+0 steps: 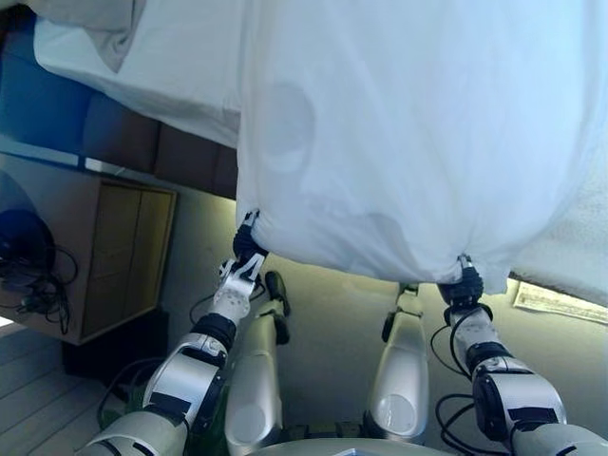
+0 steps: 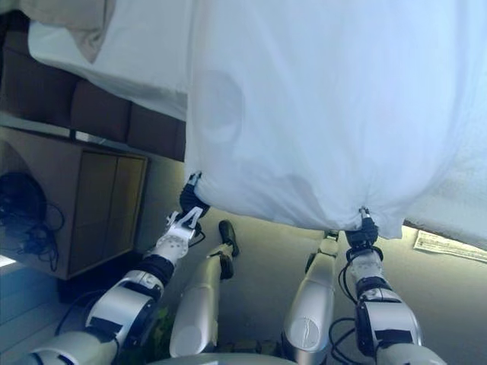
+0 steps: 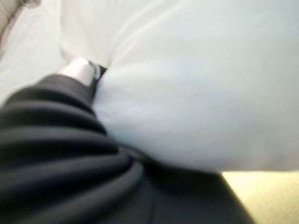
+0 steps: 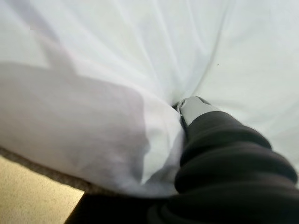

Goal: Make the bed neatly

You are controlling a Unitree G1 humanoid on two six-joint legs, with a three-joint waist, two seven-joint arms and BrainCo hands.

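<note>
Both arms up w/ a white sheet (image 1: 399, 142) bunched at its lower edge: left robot hand (image 1: 249, 245) pinches one corner, right robot hand (image 1: 463, 282) pinches the other, fingers mostly buried in cloth in both wrist views. Sheet hangs over the bed (image 1: 142, 76); wooden cabinet (image 1: 114, 256) beside bed, paper (image 1: 560, 302) on floor at right.

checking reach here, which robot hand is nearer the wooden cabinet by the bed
Left. The left robot hand grips the white duvet's near edge just to the side of the wooden cabinet. The right robot hand grips the same edge much farther over, away from it.
</note>
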